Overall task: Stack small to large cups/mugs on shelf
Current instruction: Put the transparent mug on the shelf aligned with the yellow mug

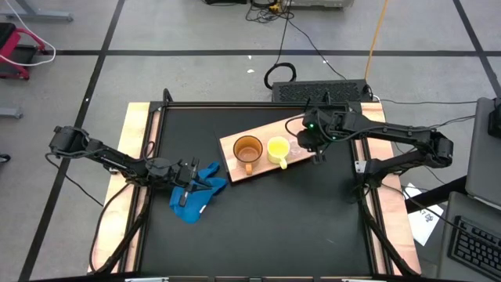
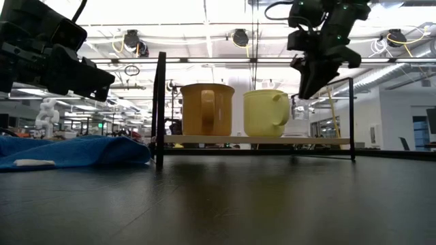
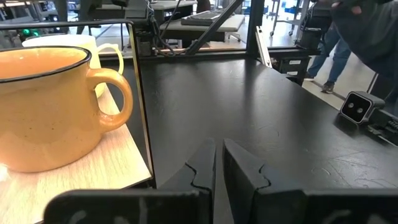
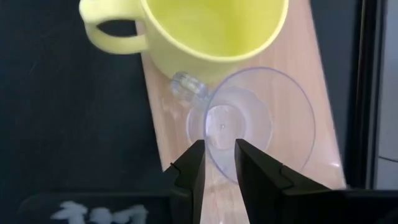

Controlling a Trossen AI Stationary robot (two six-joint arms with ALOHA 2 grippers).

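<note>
A light-wood shelf [image 1: 233,160] lies slanted at the table's far middle. On it stand an orange-brown mug [image 1: 247,150] and, to its right, a yellow mug [image 1: 278,149], each upright on its base. My right gripper [image 4: 220,163] hangs over the shelf's right end, partly open at the small clear plastic cup [image 4: 261,124] beside the yellow mug [image 4: 205,31]. My left gripper [image 3: 218,167] is shut with nothing in it. It stays level above the blue cloth [image 1: 200,196] on the left and points past the orange-brown mug [image 3: 50,106]. My right gripper is not holding the clear cup, its fingers parted above it. The fingers [image 2: 310,78] come slanting down from above and from the table's right. The cup [image 2: 300,117] stands on the shelf below them, mouth up.
The blue cloth [image 2: 75,151] lies crumpled on the left of the black tabletop. Thin black frame posts [image 2: 161,109] stand at the shelf's ends. A small camera box [image 3: 356,107] sits at the table's edge, and a person [image 3: 367,31] walks in the room beyond it.
</note>
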